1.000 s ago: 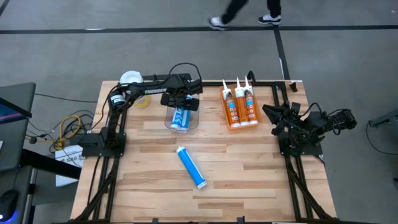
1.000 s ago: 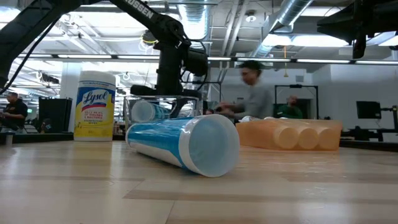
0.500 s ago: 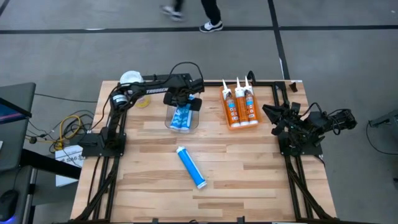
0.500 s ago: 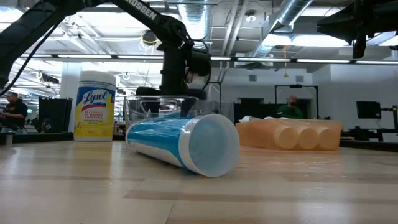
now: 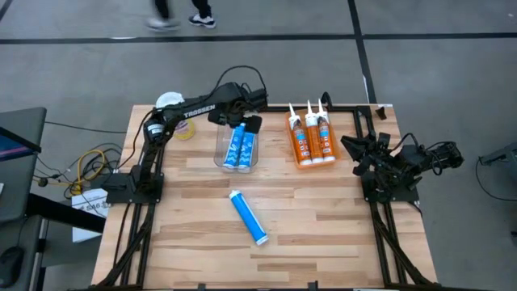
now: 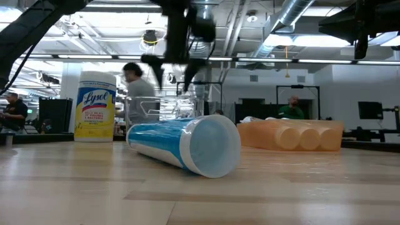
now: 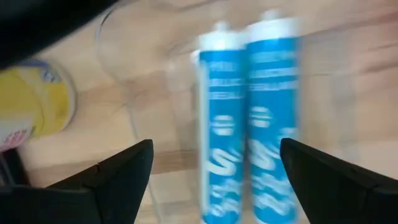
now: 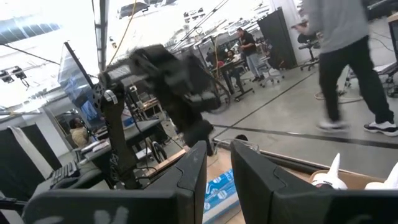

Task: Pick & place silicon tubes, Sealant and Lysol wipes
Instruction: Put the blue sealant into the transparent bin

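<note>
Two blue silicone tubes [image 5: 239, 148] lie side by side in a clear bin [image 5: 218, 158] at the table's far middle; they also show in the left wrist view [image 7: 249, 124]. My left gripper [image 5: 237, 121] hangs open and empty above the bin's far end [image 6: 174, 78]. A third blue tube [image 5: 247, 217] lies on its side on the table nearer the front [image 6: 184, 145]. Three orange sealant tubes [image 5: 312, 139] lie side by side to the right. The Lysol wipes [image 6: 95, 106] stand upright at the far left. My right gripper [image 5: 352, 150] rests shut at the right edge.
The left arm reaches over the table's far left, past the Lysol wipes [image 5: 170, 101]. Cables and a monitor lie off the table's left side. People move in the room beyond the far edge. Bare wood shows across the table's front half around the loose tube.
My left gripper has risen out of the clear bin and gone a little toward the far edge. The two blue tubes now lie side by side in the bin. A person has walked leftward past the table's far side.
</note>
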`<state>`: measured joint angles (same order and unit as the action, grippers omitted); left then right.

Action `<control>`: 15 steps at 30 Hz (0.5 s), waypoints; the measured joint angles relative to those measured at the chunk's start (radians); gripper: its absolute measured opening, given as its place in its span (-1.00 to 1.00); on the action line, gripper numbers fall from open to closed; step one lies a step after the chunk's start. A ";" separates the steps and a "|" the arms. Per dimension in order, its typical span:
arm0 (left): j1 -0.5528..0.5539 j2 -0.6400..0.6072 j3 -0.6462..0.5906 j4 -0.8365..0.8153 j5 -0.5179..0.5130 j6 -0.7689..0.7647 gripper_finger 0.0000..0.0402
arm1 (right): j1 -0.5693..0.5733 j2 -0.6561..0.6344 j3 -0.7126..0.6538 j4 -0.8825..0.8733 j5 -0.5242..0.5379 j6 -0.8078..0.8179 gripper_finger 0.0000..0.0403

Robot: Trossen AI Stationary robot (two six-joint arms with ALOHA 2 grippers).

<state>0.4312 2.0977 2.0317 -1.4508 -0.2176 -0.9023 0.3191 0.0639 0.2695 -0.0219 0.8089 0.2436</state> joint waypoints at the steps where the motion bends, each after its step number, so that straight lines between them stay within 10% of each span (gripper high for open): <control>1: -0.019 0.000 0.040 -0.014 0.005 0.005 0.71 | 0.000 0.000 0.000 0.000 0.000 0.000 -0.67; 15: -0.428 -0.017 0.289 -0.121 0.206 -0.329 0.71 | 0.000 0.000 0.000 0.000 0.000 0.001 -0.67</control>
<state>0.0029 2.0811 2.3207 -1.5715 -0.0116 -1.2311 0.3192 0.0642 0.2695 -0.0219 0.8089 0.2443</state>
